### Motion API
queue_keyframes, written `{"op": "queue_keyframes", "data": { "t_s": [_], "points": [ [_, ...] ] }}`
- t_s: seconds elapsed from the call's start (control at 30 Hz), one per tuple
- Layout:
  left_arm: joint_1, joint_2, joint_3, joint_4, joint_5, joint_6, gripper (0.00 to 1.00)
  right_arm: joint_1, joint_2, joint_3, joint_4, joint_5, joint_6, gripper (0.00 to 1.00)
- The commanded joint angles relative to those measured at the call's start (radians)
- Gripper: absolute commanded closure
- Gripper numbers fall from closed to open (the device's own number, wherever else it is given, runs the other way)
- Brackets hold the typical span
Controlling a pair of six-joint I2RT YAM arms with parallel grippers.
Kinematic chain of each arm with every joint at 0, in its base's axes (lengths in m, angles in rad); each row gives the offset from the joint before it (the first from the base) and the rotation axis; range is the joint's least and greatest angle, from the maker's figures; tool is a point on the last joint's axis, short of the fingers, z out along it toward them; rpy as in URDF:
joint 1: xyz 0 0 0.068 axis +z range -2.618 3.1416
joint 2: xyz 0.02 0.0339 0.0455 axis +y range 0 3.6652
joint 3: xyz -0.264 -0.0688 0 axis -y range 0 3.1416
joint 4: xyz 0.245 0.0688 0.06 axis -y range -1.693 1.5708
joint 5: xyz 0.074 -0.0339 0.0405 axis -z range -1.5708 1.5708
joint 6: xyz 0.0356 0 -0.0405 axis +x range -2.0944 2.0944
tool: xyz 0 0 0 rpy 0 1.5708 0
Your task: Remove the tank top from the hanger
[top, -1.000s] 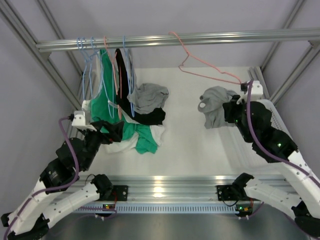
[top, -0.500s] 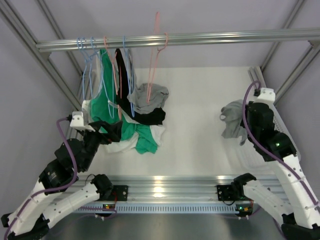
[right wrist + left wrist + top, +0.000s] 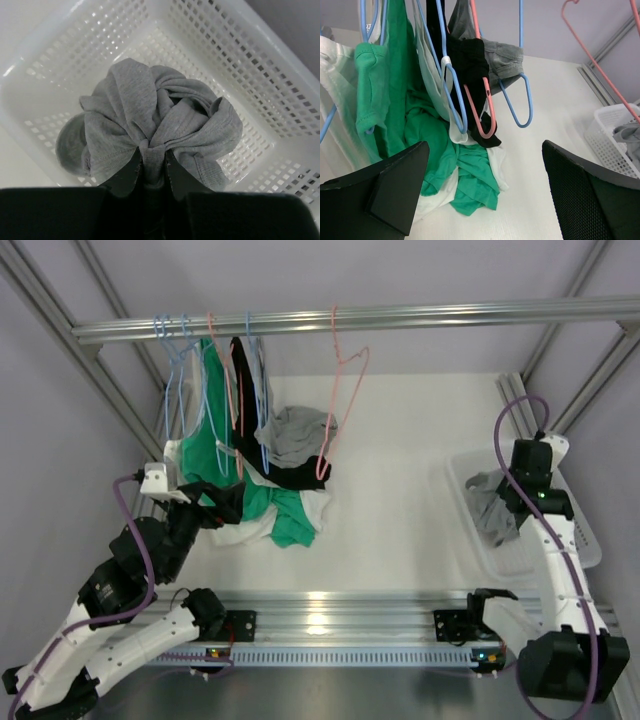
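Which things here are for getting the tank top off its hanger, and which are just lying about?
For the job: grey tank top, gripped by the right hand over the basket; bare pink hanger on the rail.
Just about: green top, black top, blue hangers, open left hand.

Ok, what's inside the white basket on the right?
The gray tank top, bunched and pinched by the right gripper. Bare mesh of the basket shows around it; the floor directly under the cloth is hidden.
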Motion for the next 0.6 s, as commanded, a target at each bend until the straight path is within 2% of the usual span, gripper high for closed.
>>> {"op": "queue_keyframes", "data": {
  "t_s": [0.0,0.03,0.07,0.1,0.17,0.3,0.33,0.47,0.53,0.57],
  "points": [
    [0.000,-0.003,-0.007,-0.001,0.008,0.000,0.01,-0.037,0.015,-0.042,0.140,-0.058,0.058,0.98],
    [0.000,-0.002,-0.007,-0.001,0.014,0.000,0.01,-0.039,0.022,-0.051,0.152,-0.061,0.073,0.90],
    [0.000,0.001,-0.005,-0.001,0.014,-0.002,0.01,-0.039,0.025,-0.064,0.158,-0.069,0.081,0.46],
    [0.000,0.009,0.002,-0.001,0.014,-0.002,0.01,-0.039,0.029,-0.068,0.160,-0.078,0.090,0.29],
    [0.000,0.021,0.025,-0.008,0.026,0.000,0.01,-0.040,0.035,-0.058,0.158,-0.075,0.103,0.14],
    [0.000,0.095,0.152,-0.041,0.070,0.001,0.01,-0.040,-0.023,-0.015,0.151,-0.068,0.100,0.02],
    [0.000,0.113,0.223,-0.048,0.080,0.004,0.01,-0.040,-0.038,-0.001,0.142,-0.067,0.094,0.01],
    [0.000,0.281,0.402,-0.108,0.118,0.024,0.01,-0.039,-0.125,0.077,0.096,-0.089,0.066,0.01],
    [0.000,0.370,0.546,-0.162,0.094,0.018,0.01,-0.039,-0.190,0.088,0.094,-0.178,0.035,0.01],
    [0.000,0.465,0.597,-0.212,0.081,0.027,0.01,-0.039,-0.222,0.094,0.095,-0.228,0.025,0.01]
  ]
}}
